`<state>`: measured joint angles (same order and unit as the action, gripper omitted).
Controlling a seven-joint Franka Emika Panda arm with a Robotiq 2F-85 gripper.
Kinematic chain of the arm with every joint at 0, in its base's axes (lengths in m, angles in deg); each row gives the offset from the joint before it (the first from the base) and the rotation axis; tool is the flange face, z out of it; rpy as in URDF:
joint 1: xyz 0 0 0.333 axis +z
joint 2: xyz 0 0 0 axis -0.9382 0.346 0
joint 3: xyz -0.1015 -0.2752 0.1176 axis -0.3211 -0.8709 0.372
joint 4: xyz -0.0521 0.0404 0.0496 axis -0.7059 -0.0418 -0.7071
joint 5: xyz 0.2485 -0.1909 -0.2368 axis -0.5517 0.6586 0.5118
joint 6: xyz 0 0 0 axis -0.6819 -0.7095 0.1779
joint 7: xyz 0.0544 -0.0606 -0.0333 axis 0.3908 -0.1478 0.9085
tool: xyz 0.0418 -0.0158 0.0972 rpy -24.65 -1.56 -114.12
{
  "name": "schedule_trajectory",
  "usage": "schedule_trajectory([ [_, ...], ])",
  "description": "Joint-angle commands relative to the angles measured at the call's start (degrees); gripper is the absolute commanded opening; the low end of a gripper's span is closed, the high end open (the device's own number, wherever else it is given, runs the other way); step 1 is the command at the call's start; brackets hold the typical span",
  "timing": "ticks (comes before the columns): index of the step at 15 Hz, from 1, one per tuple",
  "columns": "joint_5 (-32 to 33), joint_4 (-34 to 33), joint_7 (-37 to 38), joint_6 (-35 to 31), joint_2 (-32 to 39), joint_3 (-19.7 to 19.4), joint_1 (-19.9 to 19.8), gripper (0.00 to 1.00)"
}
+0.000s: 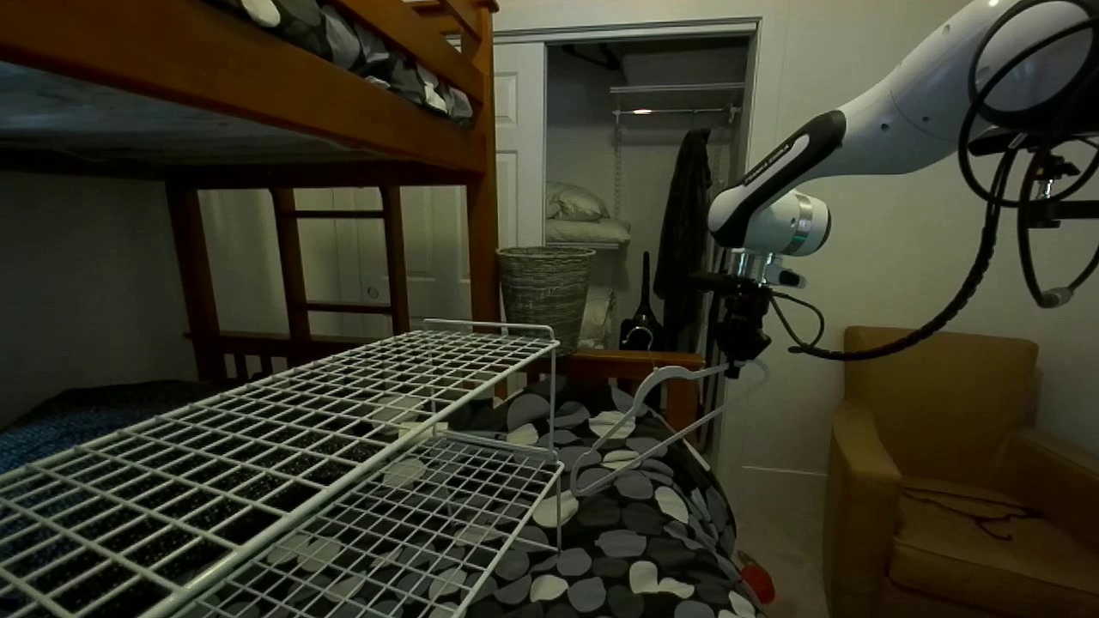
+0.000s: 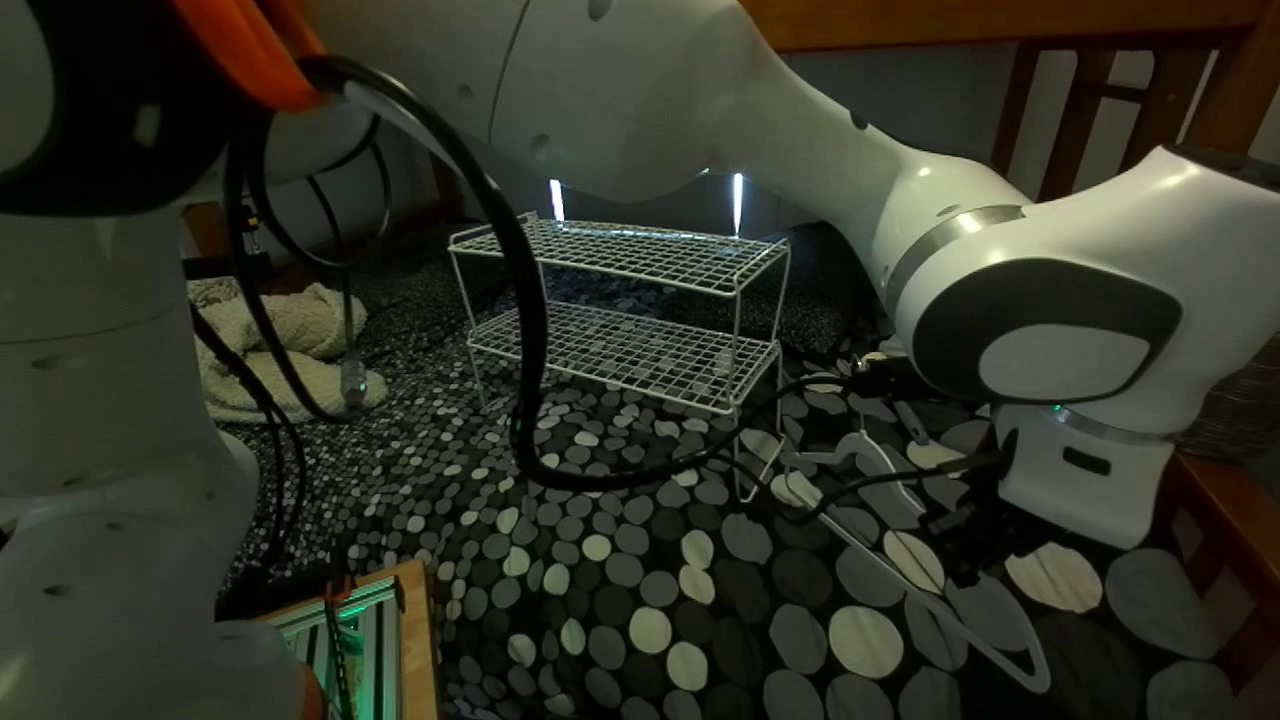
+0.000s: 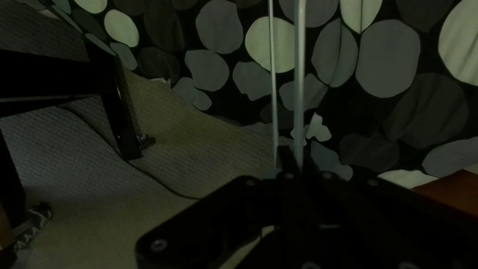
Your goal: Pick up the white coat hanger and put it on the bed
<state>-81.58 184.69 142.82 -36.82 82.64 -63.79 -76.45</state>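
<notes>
The white coat hanger (image 1: 675, 372) is raised in the air near the foot end of the bed (image 1: 635, 558). My gripper (image 1: 732, 369) is shut on one of its sloping arms. Its hook sticks up free, and its lower bar slants down and away from the fingers. In the wrist view two pale bars of the hanger (image 3: 300, 74) run up from my gripper (image 3: 298, 166); the thicker one goes in between the fingertips. Part of the hanger (image 2: 938, 607) is hidden behind my dark gripper (image 2: 955, 540) in an exterior view. Spotted bedding covers the bed (image 3: 388, 56).
A two-tier white wire rack (image 2: 640, 255) stands on the bed, left of the hanger. A wooden footboard (image 1: 635, 360) and a wicker basket (image 1: 545, 292) are behind. The upper bunk (image 1: 258, 103) overhangs the bed. A tan armchair (image 1: 944, 395) stands to the right.
</notes>
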Motion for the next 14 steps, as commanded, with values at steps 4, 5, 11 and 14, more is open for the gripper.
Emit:
schedule_trajectory([
  [4, 0.3, -0.2, 0.2, 0.1, 0.0, 1.0, -1.0, 0.04],
  [5, 0.0, -0.2, 0.0, 0.1, 0.0, 1.2, -1.0, 0.04],
  [11, -0.2, -0.2, -0.3, 0.1, 0.2, 2.5, -0.7, 0.04],
  [14, 0.0, 0.2, 1.4, 0.3, 0.0, 2.8, -0.1, 0.01],
])
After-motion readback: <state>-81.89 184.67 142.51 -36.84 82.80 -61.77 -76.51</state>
